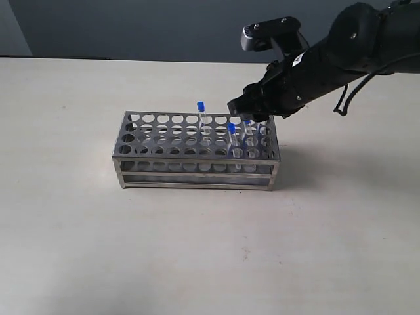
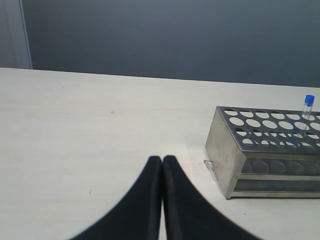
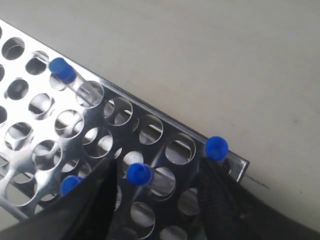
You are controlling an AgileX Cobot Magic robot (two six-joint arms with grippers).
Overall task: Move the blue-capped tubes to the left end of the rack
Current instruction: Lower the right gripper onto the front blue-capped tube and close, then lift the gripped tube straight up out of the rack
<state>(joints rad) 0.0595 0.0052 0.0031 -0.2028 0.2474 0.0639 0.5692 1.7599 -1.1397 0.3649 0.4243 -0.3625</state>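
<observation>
plainly beige table (image 1: 79, 256), rack (image 1: 193, 158), perhaps grey wall (image 1: 131, 26)

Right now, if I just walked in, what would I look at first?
The shiny silver rack, full of round holes, sits in the middle of the pale table. The bright blue-capped tubes poke up from its right half. The big black right gripper hangs open just above the tubes at the rack's right end.
</observation>
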